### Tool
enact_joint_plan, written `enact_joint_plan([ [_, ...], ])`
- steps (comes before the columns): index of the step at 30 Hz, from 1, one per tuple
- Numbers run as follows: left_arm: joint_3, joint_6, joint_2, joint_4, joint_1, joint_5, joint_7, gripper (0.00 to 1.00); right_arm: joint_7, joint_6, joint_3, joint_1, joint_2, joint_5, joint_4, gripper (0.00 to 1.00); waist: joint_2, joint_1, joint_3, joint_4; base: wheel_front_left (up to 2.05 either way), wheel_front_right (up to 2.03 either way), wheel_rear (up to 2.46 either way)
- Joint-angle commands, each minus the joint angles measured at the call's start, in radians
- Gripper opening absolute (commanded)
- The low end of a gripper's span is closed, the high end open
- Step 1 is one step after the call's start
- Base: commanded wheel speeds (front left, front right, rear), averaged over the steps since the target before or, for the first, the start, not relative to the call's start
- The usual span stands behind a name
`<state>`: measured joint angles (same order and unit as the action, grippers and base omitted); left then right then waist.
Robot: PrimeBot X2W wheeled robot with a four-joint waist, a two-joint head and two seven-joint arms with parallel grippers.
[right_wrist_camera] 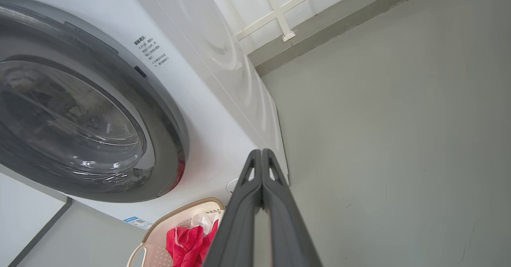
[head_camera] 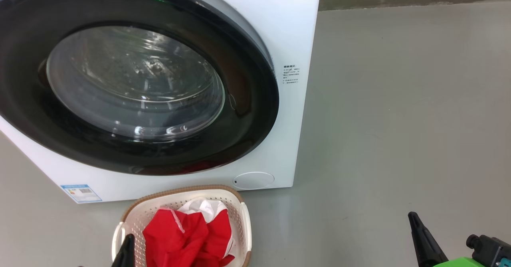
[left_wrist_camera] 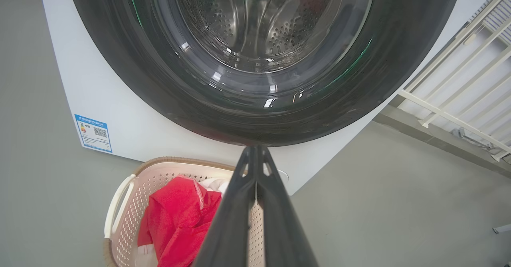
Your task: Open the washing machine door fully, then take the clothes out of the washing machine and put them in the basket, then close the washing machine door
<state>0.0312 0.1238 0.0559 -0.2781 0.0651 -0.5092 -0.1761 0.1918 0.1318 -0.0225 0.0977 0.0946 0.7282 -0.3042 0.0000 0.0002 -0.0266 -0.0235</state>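
The clothes [head_camera: 187, 235] lie in the basket [head_camera: 245, 219] below the apparently shut washing machine door [head_camera: 249, 111]; the left gripper [head_camera: 127, 245], fingers together and empty, is nearer the basket than the right gripper [head_camera: 413, 219], likewise together and empty.

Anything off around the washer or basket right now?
Mostly no: the washing machine door looks shut, the clothes sit in the basket. One oddity: a red glint on the door's lower rim, reflection or trapped fabric, cannot tell.
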Motion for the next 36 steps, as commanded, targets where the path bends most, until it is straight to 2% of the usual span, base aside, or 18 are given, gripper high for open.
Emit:
enact_joint_plan([
  [1,0.015,0.001,0.009,0.023,-0.033,-0.027,0.005,0.00,-0.007,0.000,0.006,-0.035,0.010,0.023,0.026,0.00,0.0000,-0.0002,0.000,0.000,0.00,0.00,0.00],
  [36,0.039,0.003,0.004,0.026,-0.081,-0.391,0.102,0.00,-0.104,-0.001,0.046,-0.093,-0.005,0.318,0.037,0.00,0.0000,-0.0002,0.008,0.008,0.00,0.00,0.00],
])
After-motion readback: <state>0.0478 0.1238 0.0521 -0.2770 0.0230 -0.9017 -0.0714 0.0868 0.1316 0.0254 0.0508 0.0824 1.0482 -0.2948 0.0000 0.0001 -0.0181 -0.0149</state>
